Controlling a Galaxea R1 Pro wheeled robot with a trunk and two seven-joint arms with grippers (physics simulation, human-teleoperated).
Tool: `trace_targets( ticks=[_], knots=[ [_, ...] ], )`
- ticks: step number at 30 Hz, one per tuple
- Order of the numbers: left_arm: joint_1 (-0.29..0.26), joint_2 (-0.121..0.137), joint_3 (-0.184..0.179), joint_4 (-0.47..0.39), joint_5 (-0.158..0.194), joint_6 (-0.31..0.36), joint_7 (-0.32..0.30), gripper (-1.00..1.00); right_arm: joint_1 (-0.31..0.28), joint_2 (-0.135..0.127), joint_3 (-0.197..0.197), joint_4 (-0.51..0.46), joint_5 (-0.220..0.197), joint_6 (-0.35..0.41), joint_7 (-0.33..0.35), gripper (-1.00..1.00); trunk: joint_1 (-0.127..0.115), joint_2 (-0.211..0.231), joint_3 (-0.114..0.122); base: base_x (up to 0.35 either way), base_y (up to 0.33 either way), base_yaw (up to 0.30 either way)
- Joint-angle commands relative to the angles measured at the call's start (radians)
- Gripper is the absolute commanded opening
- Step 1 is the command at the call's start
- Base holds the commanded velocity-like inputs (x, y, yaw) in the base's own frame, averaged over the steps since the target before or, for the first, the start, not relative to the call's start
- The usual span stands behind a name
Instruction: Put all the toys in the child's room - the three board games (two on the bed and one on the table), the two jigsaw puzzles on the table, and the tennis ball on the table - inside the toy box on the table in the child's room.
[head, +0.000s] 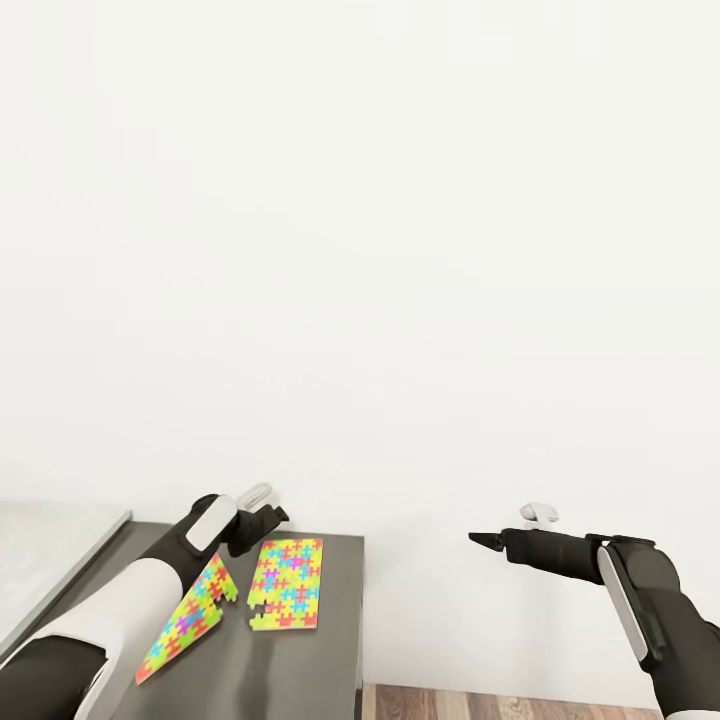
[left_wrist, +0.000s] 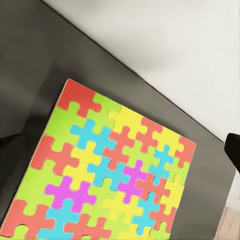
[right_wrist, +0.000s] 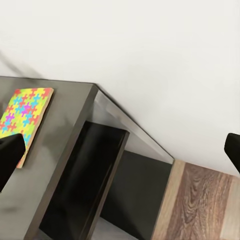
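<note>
Two jigsaw puzzles lie on the dark grey cabinet section of the table (head: 330, 640). One puzzle (head: 287, 584) lies flat; in the left wrist view this puzzle (left_wrist: 110, 165) sits straight ahead between my fingertips (left_wrist: 233, 150). The other puzzle (head: 190, 620) also lies flat, turned at an angle, beside my left forearm. My left gripper (head: 268, 517) hovers open just behind the first puzzle, holding nothing. My right gripper (head: 487, 540) is open in mid-air to the right of the cabinet, off its edge. The toy box, board games, tennis ball and bed are out of view.
A white wall rises right behind the cabinet. The pale desk top (head: 50, 545) joins it at the left. In the right wrist view the cabinet's dark open shelf (right_wrist: 95, 180) faces the wood-plank floor (right_wrist: 200, 205) to its right.
</note>
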Motion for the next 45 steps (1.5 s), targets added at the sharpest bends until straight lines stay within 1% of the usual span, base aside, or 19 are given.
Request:
trace_targets(
  ticks=[1,18,28,45],
  knots=[
    [0.000,0.001,-0.007,-0.002,0.010,0.001,0.009,1.00,-0.001,0.000,-0.001,0.000,-0.006,0.008,-0.001,1.00,0.004,-0.008,-0.005,0.000,0.000,0.000],
    [0.003,0.002,-0.011,-0.001,0.010,-0.001,0.019,1.00,-0.003,-0.004,-0.001,0.000,-0.009,0.010,0.001,1.00,0.069,-0.127,-0.058,0.000,0.000,0.000],
    [0.004,0.000,-0.019,-0.001,0.008,0.000,0.022,1.00,-0.003,-0.006,-0.001,-0.008,-0.011,0.012,0.003,1.00,0.069,-0.127,-0.058,0.000,0.000,0.000],
    [0.004,0.001,-0.020,-0.002,0.008,0.006,0.020,1.00,-0.003,-0.006,-0.001,-0.013,-0.011,0.012,0.003,1.00,0.069,-0.127,-0.058,0.000,0.000,0.000]
  ],
)
